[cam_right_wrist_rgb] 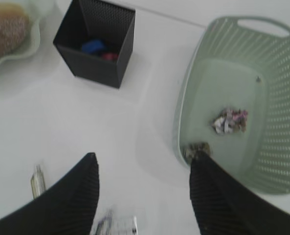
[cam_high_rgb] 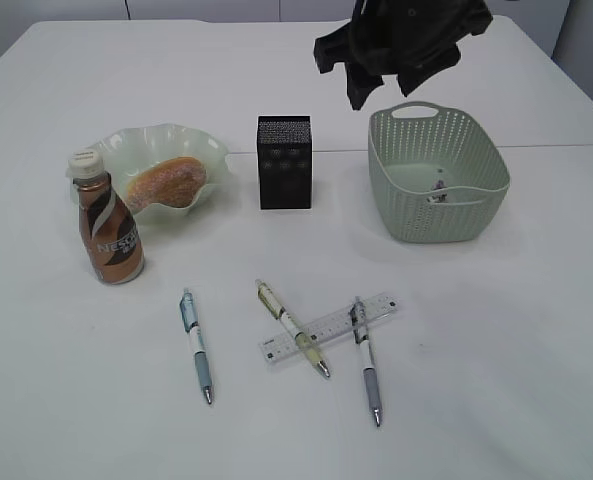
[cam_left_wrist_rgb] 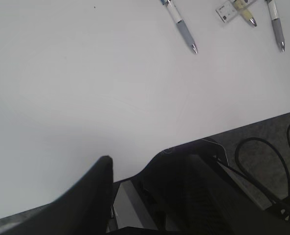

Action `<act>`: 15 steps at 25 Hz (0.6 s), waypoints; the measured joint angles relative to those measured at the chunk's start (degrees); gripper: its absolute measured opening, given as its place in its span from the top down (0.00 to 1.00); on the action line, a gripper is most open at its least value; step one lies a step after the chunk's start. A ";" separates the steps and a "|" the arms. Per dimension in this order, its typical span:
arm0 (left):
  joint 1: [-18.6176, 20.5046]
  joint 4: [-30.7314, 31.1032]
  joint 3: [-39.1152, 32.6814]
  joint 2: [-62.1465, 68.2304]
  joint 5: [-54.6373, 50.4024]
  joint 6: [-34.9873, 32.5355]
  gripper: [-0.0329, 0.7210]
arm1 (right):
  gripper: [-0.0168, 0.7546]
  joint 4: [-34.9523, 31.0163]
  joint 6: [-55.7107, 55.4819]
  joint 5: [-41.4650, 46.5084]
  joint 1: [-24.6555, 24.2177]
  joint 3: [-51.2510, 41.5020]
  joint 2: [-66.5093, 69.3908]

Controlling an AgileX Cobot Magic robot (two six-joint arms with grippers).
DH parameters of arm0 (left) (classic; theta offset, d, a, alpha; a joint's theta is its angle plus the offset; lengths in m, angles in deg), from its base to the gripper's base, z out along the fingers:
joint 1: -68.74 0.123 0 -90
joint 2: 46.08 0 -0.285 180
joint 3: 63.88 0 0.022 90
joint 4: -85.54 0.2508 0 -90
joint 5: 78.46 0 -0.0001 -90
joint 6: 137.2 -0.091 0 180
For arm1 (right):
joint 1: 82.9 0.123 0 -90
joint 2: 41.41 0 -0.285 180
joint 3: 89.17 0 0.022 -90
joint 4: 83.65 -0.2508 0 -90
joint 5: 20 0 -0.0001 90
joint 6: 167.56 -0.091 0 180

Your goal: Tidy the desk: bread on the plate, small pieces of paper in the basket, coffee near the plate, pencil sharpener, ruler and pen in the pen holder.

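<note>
Tidying well advanced: golden-brown oval bread (cam_high_rgb: 164,180) in ruffled pale green plate (cam_high_rgb: 204,150), brown coffee bottle (cam_high_rgb: 107,228) beside it, crumpled paper wads (cam_right_wrist_rgb: 228,121) in grey-green perforated basket (cam_high_rgb: 476,200) toward bench's far right. Left: whitish ruler (cam_high_rgb: 328,327), three pens near front edge, outside black mesh pen holder (cam_high_rgb: 284,162). Right gripper (cam_right_wrist_rgb: 142,196) open, empty, above basket; left gripper (cam_left_wrist_rgb: 135,169) open, empty.

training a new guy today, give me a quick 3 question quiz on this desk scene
1. True or false: the bread lies on the plate.
2. How many pens lie on the desk? A) two B) three C) four
3. Fill in: the paper wads lie in the ____.

Key: 1 true. 2 B: one pen lies alone, two pens cross the ruler. 3 basket.
</note>
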 joint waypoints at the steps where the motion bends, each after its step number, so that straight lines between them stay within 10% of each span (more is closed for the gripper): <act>1: 0.00 0.00 0.00 0.00 0.00 0.00 0.49 | 0.38 -0.26 0.45 2.70 0.46 0.00 -0.77; 15: 0.00 -1.42 0.00 0.00 0.00 -5.68 0.49 | 0.38 -16.32 15.36 11.16 4.22 0.46 -14.93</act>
